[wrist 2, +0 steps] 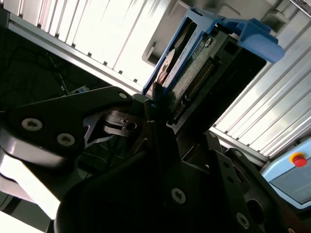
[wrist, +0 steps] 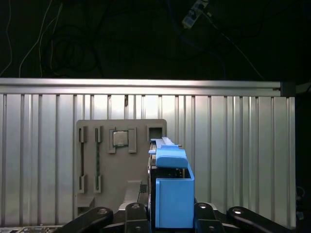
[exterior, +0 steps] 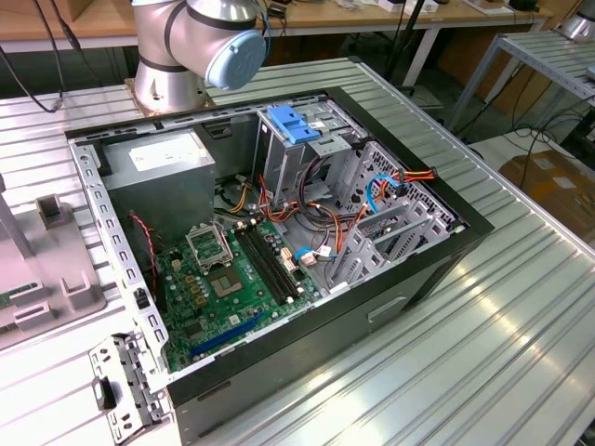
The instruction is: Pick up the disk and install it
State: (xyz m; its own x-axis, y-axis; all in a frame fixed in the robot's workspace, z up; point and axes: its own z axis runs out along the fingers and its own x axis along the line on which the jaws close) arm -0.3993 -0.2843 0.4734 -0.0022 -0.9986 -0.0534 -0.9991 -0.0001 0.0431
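The disk [wrist: 172, 191] stands edge-on between my gripper [wrist: 171, 217] fingers [wrist: 137, 213], its blue plastic rail facing the first wrist view. In the second wrist view the disk [wrist 2: 192, 68] shows its silver face, connector edge and blue rail, and my gripper [wrist 2: 163, 114] is shut on its lower end. It is held over the grey fixture plate [wrist: 104, 170] on the ribbed metal table [wrist: 43, 155]. Whether the disk touches the plate I cannot tell. In the exterior view the open computer case [exterior: 409, 279] lies on its side, with an upright drive cage with a blue latch [exterior: 293, 125] inside.
Inside the case are a grey power supply box [exterior: 158, 172], the motherboard [exterior: 223, 279] and loose cables [exterior: 367, 190]. The grey fixture [exterior: 46, 279] sits at the exterior view's left. The arm's base [exterior: 186, 46] stands behind the case. A red button [wrist 2: 299, 159] shows beyond the table.
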